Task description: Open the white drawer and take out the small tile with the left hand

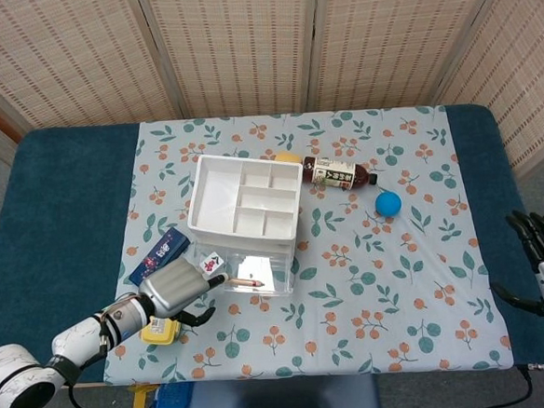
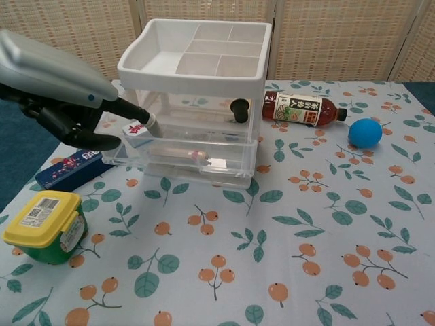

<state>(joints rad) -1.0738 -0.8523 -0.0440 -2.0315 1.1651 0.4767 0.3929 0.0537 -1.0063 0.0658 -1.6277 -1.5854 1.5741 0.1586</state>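
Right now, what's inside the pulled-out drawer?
In the open drawer a pencil-like stick lies flat. At its left end the left hand touches the small tile; the hand hides that corner.

From my seat: white drawer (image 2: 197, 81), blue ball (image 2: 365, 132), yellow-lidded green jar (image 2: 44, 225), dark blue box (image 2: 71, 166), brown bottle (image 2: 302, 109). Cloth (image 2: 272, 258) is pale with orange berries and green leaves.
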